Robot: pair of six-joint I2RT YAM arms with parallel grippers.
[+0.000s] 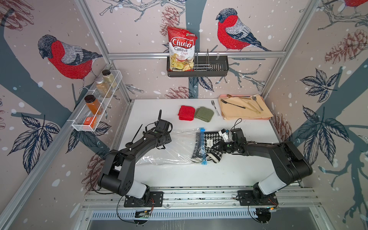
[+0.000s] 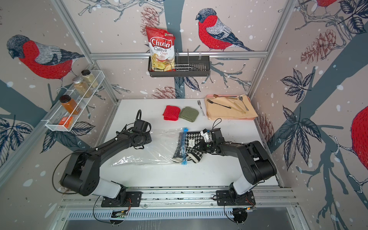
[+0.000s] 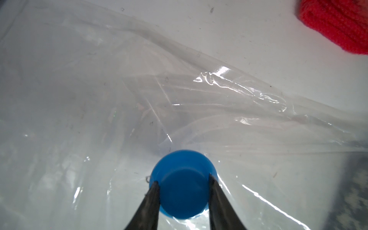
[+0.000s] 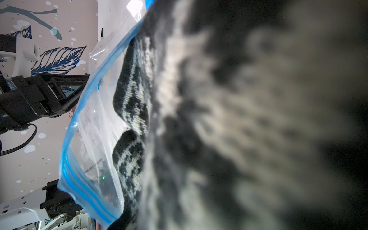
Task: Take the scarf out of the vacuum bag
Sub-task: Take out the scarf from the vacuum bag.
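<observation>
Two claws work here: your right claw (image 1: 217, 147) is pinched shut on the scarf (image 1: 209, 137), half out over the zip strip (image 1: 202, 147) of the vacuum bag (image 1: 179, 147), mid tabletop (image 1: 229, 175). Your left claw (image 3: 183, 178) clamps the valve cap (image 3: 182, 165). Pull low toward the right edge.

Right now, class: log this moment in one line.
left pincer: shut on valve cap | right pincer: shut on scarf | scarf: partly out of vacuum bag

The red-and-white snack bag (image 1: 181, 49) is showing "Chuba Cassava Chips" and is standing at the left end of the dark wall basket (image 1: 219, 74). The small white label (image 1: 210, 142) on the scarf (image 1: 211, 136) is carrying print too small to read.
</observation>
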